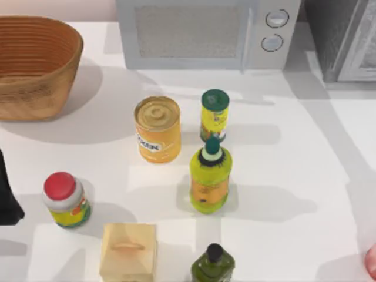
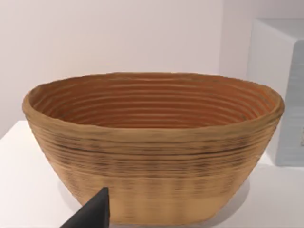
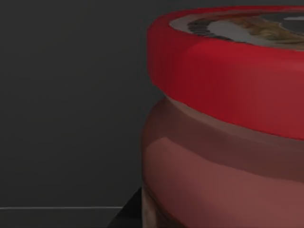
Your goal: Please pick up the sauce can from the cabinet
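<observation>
The sauce can (image 3: pixel 223 137) looms close in the right wrist view, showing a red-rimmed pale lid and a reddish body. My right gripper (image 3: pixel 190 222) is shut on it, and one dark finger (image 3: pixel 127 219) lies against its side. In the top view the can is out of sight, inside the grey cabinet (image 1: pixel 346 41) with its white framed panel at the back right. My left arm (image 1: pixel 8 197) is parked at the table's left edge.
A wicker basket (image 1: pixel 35 64) stands at the back left and a white microwave (image 1: pixel 205 32) at the back middle. Mid-table stand a yellow tin (image 1: pixel 157 129), a green-capped can (image 1: pixel 214 114), a yellow-green bottle (image 1: pixel 210 176), a red-capped jar (image 1: pixel 66 200), a wooden box (image 1: pixel 128 251) and a dark green bottle (image 1: pixel 212 265).
</observation>
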You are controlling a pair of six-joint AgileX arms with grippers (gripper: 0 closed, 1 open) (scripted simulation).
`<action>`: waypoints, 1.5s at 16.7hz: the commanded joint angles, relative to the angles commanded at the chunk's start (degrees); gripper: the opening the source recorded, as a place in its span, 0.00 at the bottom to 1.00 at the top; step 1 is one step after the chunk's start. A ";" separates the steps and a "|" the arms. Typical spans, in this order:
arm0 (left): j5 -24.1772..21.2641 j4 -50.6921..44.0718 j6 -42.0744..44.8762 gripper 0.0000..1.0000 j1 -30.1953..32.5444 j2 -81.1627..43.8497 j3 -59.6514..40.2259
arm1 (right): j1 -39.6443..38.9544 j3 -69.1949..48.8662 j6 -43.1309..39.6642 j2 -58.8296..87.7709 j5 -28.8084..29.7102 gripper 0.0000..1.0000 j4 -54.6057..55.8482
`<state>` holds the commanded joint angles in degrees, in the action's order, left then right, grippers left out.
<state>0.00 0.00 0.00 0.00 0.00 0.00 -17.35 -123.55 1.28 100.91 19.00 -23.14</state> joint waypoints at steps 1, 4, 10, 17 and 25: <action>0.00 0.00 0.00 1.00 0.00 0.00 0.00 | -0.10 0.01 0.10 -0.03 -0.03 0.00 -0.01; 0.00 0.00 0.00 1.00 0.00 0.00 0.00 | -2.23 0.08 0.14 -2.35 1.82 0.00 -2.25; 0.00 0.00 0.00 1.00 0.00 0.00 0.00 | -13.75 1.17 0.28 -16.96 13.27 0.00 -15.80; 0.00 0.00 0.00 1.00 0.00 0.00 0.00 | -17.52 1.40 0.42 -21.34 17.18 0.00 -20.00; 0.00 0.00 0.00 1.00 0.00 0.00 0.00 | -12.85 18.19 0.50 -32.93 12.09 0.00 -13.40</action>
<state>0.00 0.00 0.00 0.00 0.00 0.00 -30.20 -105.35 1.77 67.97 31.09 -36.55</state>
